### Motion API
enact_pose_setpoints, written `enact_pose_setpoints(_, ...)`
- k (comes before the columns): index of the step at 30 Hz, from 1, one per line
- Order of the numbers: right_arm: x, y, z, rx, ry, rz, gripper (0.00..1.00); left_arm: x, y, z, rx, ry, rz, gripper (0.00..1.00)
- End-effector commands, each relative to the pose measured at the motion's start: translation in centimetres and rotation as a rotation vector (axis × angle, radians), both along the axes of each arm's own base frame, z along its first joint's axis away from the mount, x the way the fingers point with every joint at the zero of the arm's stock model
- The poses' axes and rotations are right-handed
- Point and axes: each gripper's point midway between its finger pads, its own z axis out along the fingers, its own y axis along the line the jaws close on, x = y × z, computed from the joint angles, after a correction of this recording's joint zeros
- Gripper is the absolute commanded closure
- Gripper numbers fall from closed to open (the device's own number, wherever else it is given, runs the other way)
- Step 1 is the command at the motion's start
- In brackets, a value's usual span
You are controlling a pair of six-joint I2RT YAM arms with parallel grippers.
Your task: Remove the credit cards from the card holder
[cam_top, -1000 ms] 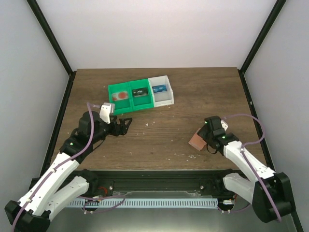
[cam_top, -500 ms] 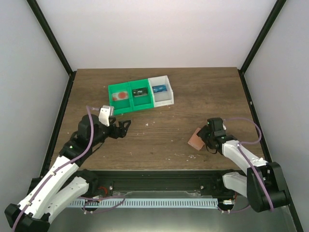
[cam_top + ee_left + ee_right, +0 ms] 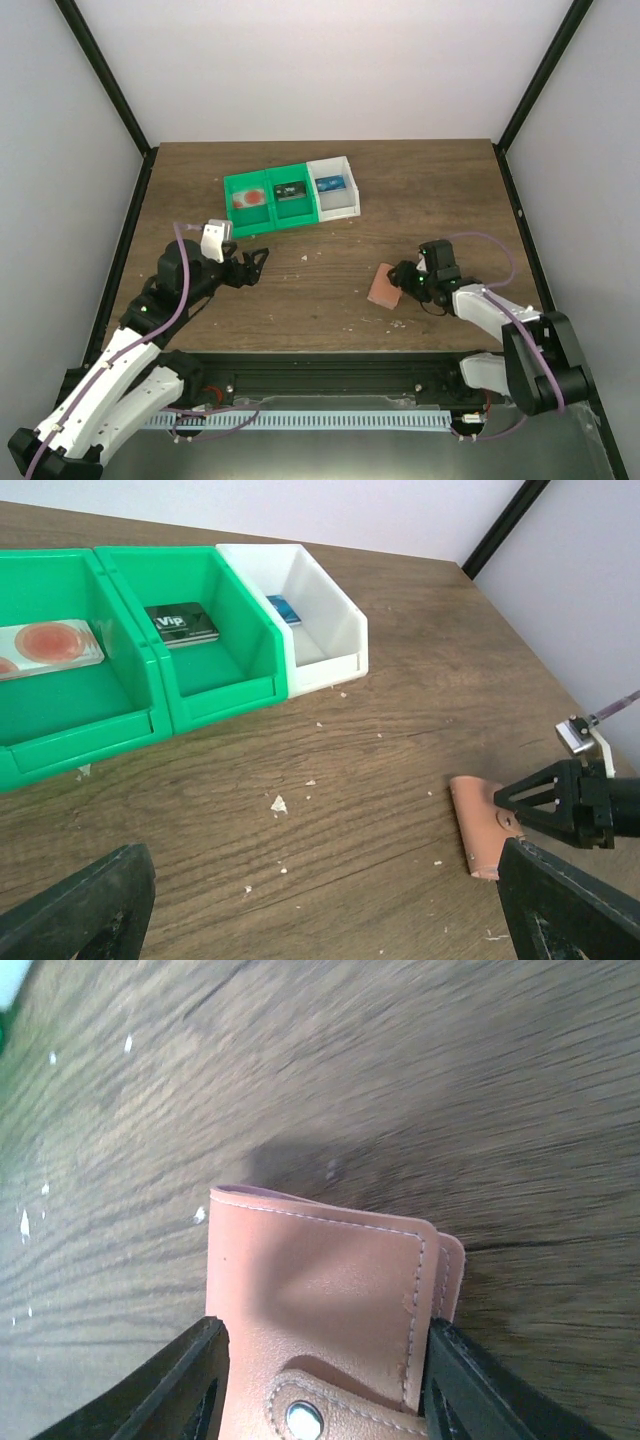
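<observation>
Upper centre, you're looking at three bins: two green bins (image 3: pixel 268 222), one white bin (image 3: pixel 340 204). Three cards: red-and-white card in left green, dark card (image 3: pixel 291 190) lying in middle green, blue card (image 3: pixel 331 184) in white. Lower right, right gripper (image 3: pixel 400 282) part open at card holder (image 3: pixel 382 289). Left gripper (image 3: pixel 258 262) gaping wide, gripping nothing.

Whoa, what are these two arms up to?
The right fingers are part open against a pink wallet near the table's front right. The left fingers hang open over the table, holding nothing. Cards lie in the bins at the back: a red-and-white card in one green bin, a dark card in the other and a blue card in the white bin. No card shows sticking out of the wallet, so the emptying looks done.
</observation>
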Motion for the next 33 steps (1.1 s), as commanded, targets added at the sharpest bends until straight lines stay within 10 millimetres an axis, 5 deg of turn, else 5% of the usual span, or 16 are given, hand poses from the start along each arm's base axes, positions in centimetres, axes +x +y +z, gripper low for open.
enact_pose_setpoints(1,0.7,3.6,1.2,-0.002,-0.053,0.178,0.47,0.2,0.2,0.0,0.005,-0.013,0.014,0.05)
enact_pose_setpoints(12,0.9,11.5,1.9,-0.157,-0.062,0.402,0.5,0.4,0.4,-0.2,0.012,-0.009,0.025,0.05)
enact_pose_setpoints(23,-0.2,12.2,4.1,-0.371,-0.023,0.387,0.6,0.4,0.4,-0.1,0.013,-0.015,0.025,0.05)
enact_pose_setpoints(33,-1.2,12.6,2.8,-0.412,0.023,0.398,0.7,0.5,0.6,-0.2,0.019,-0.012,0.036,0.05)
